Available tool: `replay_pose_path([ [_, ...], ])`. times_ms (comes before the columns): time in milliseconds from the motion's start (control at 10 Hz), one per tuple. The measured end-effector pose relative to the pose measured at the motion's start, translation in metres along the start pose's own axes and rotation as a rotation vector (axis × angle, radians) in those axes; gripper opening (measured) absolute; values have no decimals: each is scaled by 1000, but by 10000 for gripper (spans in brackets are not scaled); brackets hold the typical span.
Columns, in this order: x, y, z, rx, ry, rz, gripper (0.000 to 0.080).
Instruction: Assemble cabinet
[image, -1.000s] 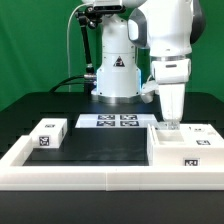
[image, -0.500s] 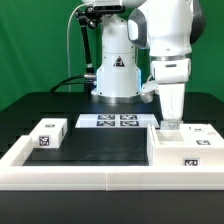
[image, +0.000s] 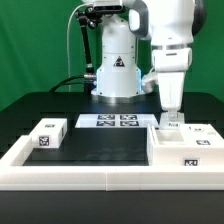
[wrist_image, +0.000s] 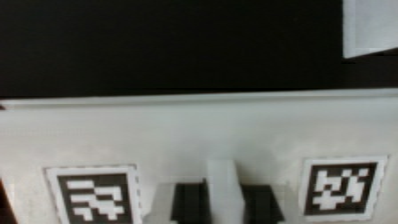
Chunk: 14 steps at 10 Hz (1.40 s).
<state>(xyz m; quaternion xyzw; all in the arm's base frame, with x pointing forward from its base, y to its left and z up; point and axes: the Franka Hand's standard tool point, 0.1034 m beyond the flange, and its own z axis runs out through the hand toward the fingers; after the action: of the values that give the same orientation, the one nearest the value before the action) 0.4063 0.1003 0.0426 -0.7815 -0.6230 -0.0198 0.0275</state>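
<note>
End effector (wrist_image: 219, 202) tight on a thin upright white rib (wrist_image: 219, 172) of the smooth, boxy plastic cabinet body (image: 182, 152).

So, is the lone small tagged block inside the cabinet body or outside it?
Outside: the small block lies on the black table, well apart from the cabinet body.

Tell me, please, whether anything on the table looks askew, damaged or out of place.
Nothing stands out. The small block sits flat inside the border frame, the marker board lies square, and the gripper appears closed on a thin wall of the cabinet body, which looks intact.
</note>
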Motion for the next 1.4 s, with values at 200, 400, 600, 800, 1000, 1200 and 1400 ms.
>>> replay_pose_path([
  [200, -3, 4, -14, -17, -10, 2, 70],
  [400, -15, 12, -17, -20, -14, -19, 70],
  [600, -25, 23, -15, -13, -13, -22, 70],
  [800, -24, 29, -17, -14, -13, -19, 70],
  [1000, -21, 37, -17, -18, -8, -17, 70],
  [1200, -18, 44, -17, -23, -2, -16, 70],
  [1400, -12, 53, -15, -29, 7, -13, 70],
])
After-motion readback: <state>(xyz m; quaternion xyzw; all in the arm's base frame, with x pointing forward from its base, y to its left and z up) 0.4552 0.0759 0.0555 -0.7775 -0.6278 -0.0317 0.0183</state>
